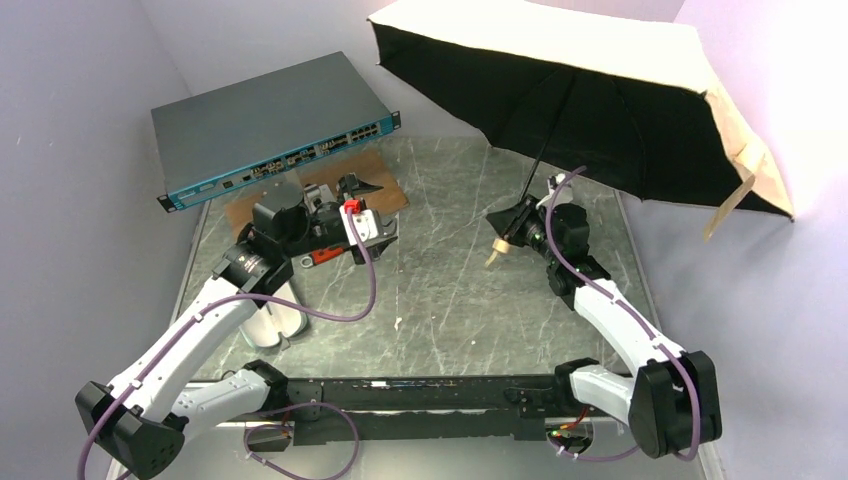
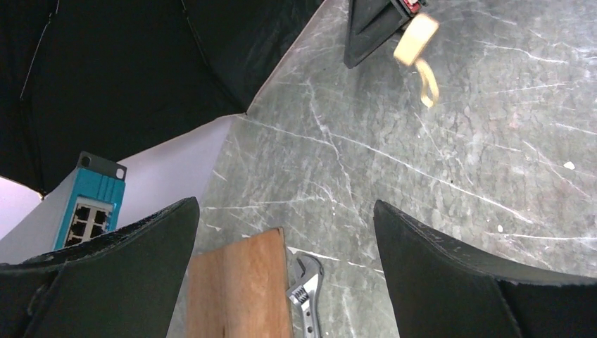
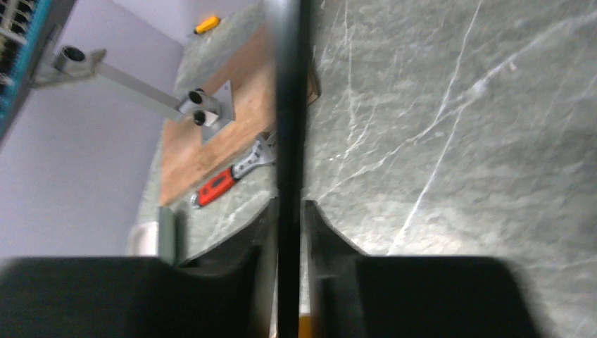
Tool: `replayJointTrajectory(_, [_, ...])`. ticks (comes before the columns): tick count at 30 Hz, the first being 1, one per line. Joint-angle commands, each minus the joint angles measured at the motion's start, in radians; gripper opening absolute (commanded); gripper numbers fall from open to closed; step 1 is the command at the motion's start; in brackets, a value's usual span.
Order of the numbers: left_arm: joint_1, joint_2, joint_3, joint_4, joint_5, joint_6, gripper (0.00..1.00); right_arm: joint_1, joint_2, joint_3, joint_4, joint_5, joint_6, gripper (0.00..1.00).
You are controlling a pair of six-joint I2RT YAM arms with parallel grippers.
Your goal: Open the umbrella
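Observation:
The umbrella [image 1: 560, 90] is open. Its canopy, tan outside and black inside, spreads over the table's far right, tilted toward the right wall. Its thin black shaft [image 1: 545, 150] runs down to my right gripper [image 1: 515, 228], which is shut on it just above the cream handle [image 1: 497, 250]. The right wrist view shows the shaft [image 3: 288, 141] clamped between the fingers of that gripper [image 3: 288, 208]. My left gripper [image 1: 378, 235] is open and empty, left of the handle. In its wrist view, the left gripper [image 2: 285, 204] faces the canopy [image 2: 105, 70] and the handle [image 2: 415, 39].
A teal-fronted network switch [image 1: 270, 125] stands at the back left. A wooden board [image 1: 375, 175] and a red-handled adjustable wrench [image 3: 218, 186] lie beneath the left gripper. A pale open case [image 1: 275, 320] lies under the left arm. The marbled table [image 1: 440, 300] fills the middle.

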Motion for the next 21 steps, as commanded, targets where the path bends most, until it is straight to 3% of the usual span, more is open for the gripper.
replayJointTrajectory(1, [0.005,-0.014,0.025,-0.017,-0.01,-0.027,1.0,-0.004,0.019,-0.01,0.222,-0.034,-0.063,0.44])
replayJointTrajectory(3, [0.005,-0.024,0.015,-0.019,-0.023,-0.028,1.0,-0.004,0.014,-0.015,0.195,-0.043,-0.086,0.65])
replayJointTrajectory(5, [0.005,-0.033,0.007,-0.018,-0.029,-0.03,1.0,-0.004,-0.004,-0.022,0.164,-0.07,-0.11,0.75])
replayJointTrajectory(11, [0.005,-0.042,-0.008,-0.067,-0.011,0.025,1.0,-0.001,-0.113,-0.055,0.016,-0.08,-0.19,0.86])
replayJointTrajectory(14, [0.005,-0.064,-0.057,-0.056,-0.033,0.047,1.0,0.006,-0.179,-0.08,-0.064,-0.079,-0.223,0.99])
replayJointTrajectory(21, [0.007,-0.076,-0.121,-0.046,-0.088,0.056,1.0,0.022,-0.263,-0.069,-0.358,0.06,-0.246,1.0])
